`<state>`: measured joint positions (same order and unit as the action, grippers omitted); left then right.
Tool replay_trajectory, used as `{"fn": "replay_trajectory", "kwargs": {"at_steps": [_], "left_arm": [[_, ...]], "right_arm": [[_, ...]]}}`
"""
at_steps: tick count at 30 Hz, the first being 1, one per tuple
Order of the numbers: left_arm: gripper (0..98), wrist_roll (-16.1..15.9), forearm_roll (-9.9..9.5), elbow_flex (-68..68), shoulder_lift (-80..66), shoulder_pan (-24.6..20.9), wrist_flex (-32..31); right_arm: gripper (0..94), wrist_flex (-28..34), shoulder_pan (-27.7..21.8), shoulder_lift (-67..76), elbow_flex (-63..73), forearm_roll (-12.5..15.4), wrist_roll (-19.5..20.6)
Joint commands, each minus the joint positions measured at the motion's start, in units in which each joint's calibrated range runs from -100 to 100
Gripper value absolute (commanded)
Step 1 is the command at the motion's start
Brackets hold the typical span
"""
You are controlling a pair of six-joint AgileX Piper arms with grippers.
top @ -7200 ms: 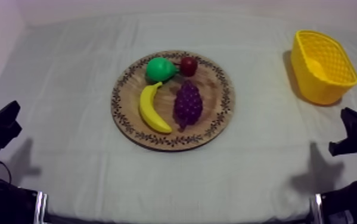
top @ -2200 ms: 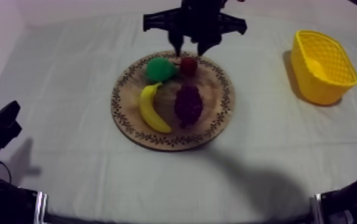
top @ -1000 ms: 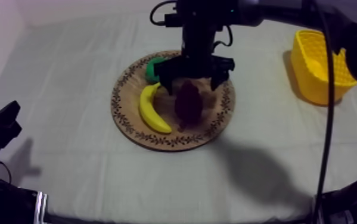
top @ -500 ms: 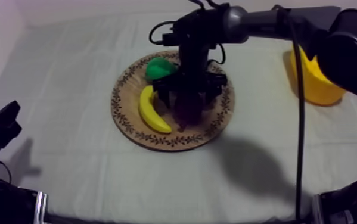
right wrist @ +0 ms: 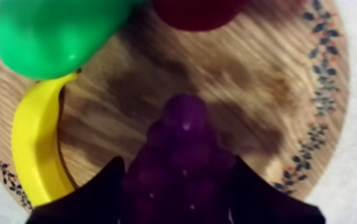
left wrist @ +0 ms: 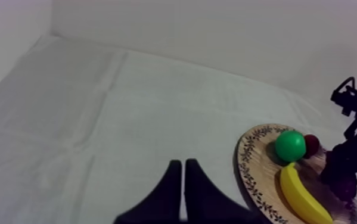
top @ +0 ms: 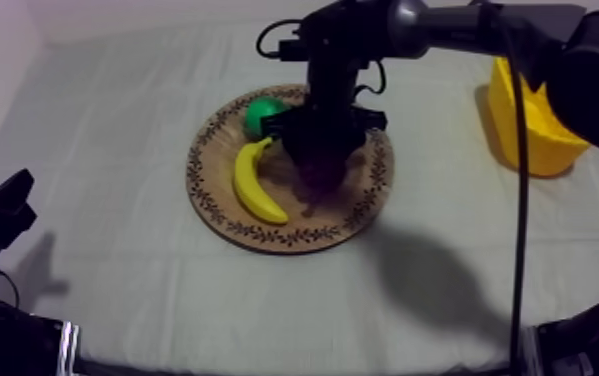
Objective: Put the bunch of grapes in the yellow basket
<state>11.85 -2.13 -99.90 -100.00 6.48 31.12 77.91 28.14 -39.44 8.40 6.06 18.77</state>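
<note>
The purple bunch of grapes (right wrist: 183, 149) lies on the round wooden board (top: 213, 190), right of the banana (top: 253, 185). My right gripper (top: 321, 152) has come straight down over it. In the right wrist view its two black fingers (right wrist: 106, 190) press against either side of the bunch, so it is shut on the grapes, which still rest on the wood. The yellow basket (top: 535, 135) stands at the far right, partly behind my right arm. My left gripper (left wrist: 183, 173) rests low at the left, fingers together as a narrow wedge, far from the board.
A green pear (top: 261, 115) and a small red fruit (right wrist: 195, 9) sit at the board's far side, just beyond the grapes. The banana (right wrist: 34, 149) lies close to the gripper's left finger. Bare cloth surrounds the board.
The right gripper has dropped lower onto the grapes and its fingers have drawn in from wide apart to touch the bunch's sides. The left arm has not moved.
</note>
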Motion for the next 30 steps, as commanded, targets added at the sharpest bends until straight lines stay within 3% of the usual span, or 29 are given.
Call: {"fn": "replay_trajectory", "kwargs": {"at_steps": [1,13,30], "left_arm": [[0.1,0.0,0.0,0.01,0.0,-0.01,0.0],[0.1,0.0,0.0,0.01,0.0,-0.01,0.0],[0.1,0.0,0.0,0.01,0.0,-0.01,0.0]], "right_arm": [[34.1,0.07,-0.24,1.94,-0.45,-0.2,-0.2],[35.0,1.9,-3.87,16.81,-4.56,-3.73,-3.12],[35.1,1.42,-14.02,31.61,-6.64,-8.28,-13.47]]}}
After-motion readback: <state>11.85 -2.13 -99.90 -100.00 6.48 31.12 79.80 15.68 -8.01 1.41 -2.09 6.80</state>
